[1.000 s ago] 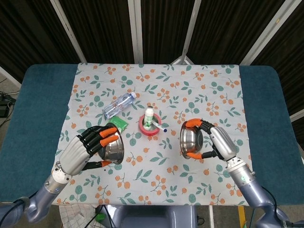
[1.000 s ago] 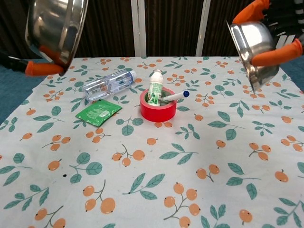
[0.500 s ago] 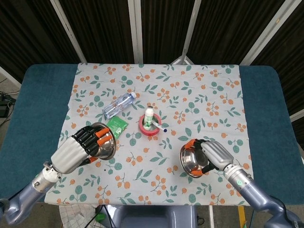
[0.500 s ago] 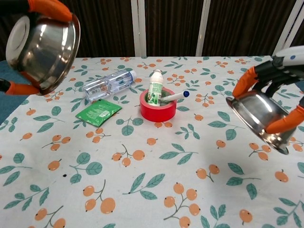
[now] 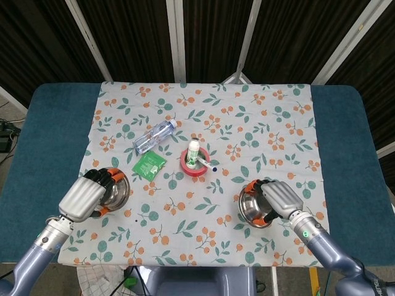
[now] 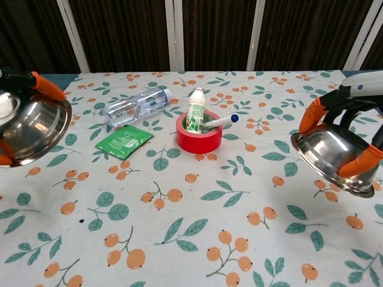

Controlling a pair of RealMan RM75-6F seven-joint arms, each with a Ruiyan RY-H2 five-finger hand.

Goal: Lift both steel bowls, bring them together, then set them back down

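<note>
Two steel bowls are each held by a hand. My left hand (image 5: 82,197) grips the left steel bowl (image 5: 116,190) low over the cloth's left edge; in the chest view this bowl (image 6: 30,128) hangs at the far left, tilted, with orange fingertips (image 6: 46,85) over its rim. My right hand (image 5: 279,197) grips the right steel bowl (image 5: 252,208) near the cloth's front right. The chest view shows that bowl (image 6: 332,158) tilted and just above the cloth, under the right hand (image 6: 353,101).
A red tape roll (image 5: 194,165) holding a small white bottle (image 6: 195,110) and a marker (image 6: 222,121) stands mid-cloth. A water bottle (image 5: 154,136) and a green packet (image 5: 150,164) lie left of it. The floral cloth (image 5: 247,129) covers a blue table (image 5: 345,154).
Both hands have lowered and moved apart with their bowls. The left bowl went down and left toward the cloth's edge; the right bowl dropped to just above the cloth and levelled somewhat.
</note>
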